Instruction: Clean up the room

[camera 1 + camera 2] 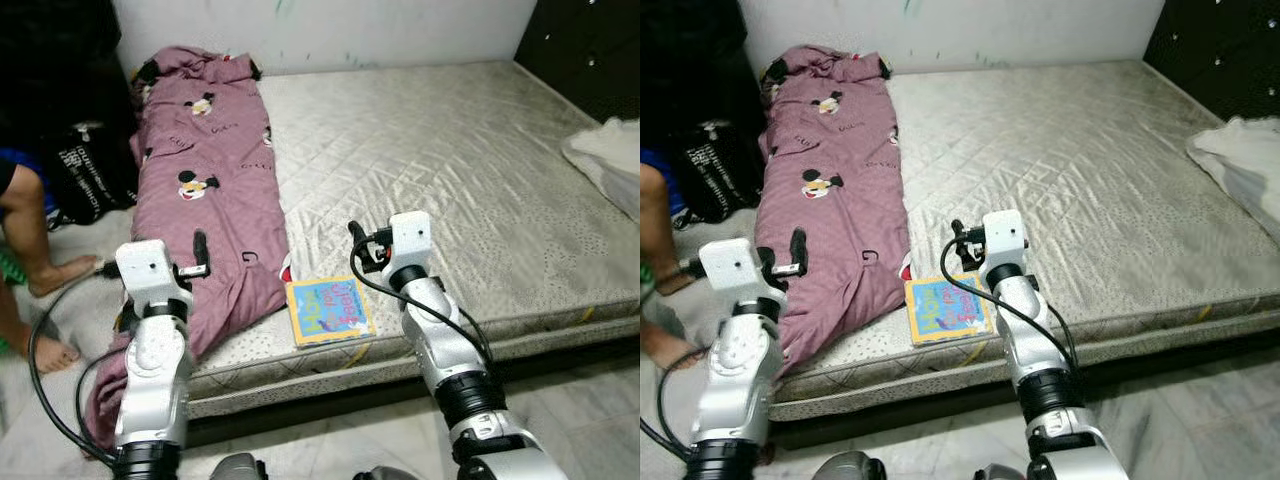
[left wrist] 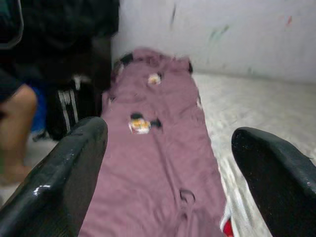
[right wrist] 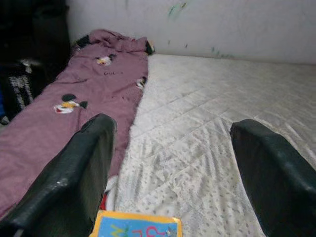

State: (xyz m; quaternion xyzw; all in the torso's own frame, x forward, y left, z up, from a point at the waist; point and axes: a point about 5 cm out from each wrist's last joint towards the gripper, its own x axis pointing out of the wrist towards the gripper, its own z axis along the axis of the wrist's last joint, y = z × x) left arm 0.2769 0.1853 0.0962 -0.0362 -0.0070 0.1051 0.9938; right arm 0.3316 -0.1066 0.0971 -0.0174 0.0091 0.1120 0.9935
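A long purple blanket (image 1: 210,180) with cartoon mouse prints lies along the left side of a bare grey mattress (image 1: 450,150), its lower end hanging off the front corner. A small colourful picture book (image 1: 328,308) rests flat at the mattress's front edge, just right of the blanket. My left gripper (image 1: 200,252) hovers open over the blanket's lower part, fingers (image 2: 74,163) wide apart. My right gripper (image 1: 357,238) is open too, just above and behind the book (image 3: 136,229), with nothing between its fingers (image 3: 84,163).
A person's bare legs (image 1: 30,230) and a black bag (image 1: 90,170) are on the floor left of the mattress. A white cloth (image 1: 610,160) lies at the right edge. A dark headboard (image 1: 590,50) stands at the back right. Pale tiles run along the front.
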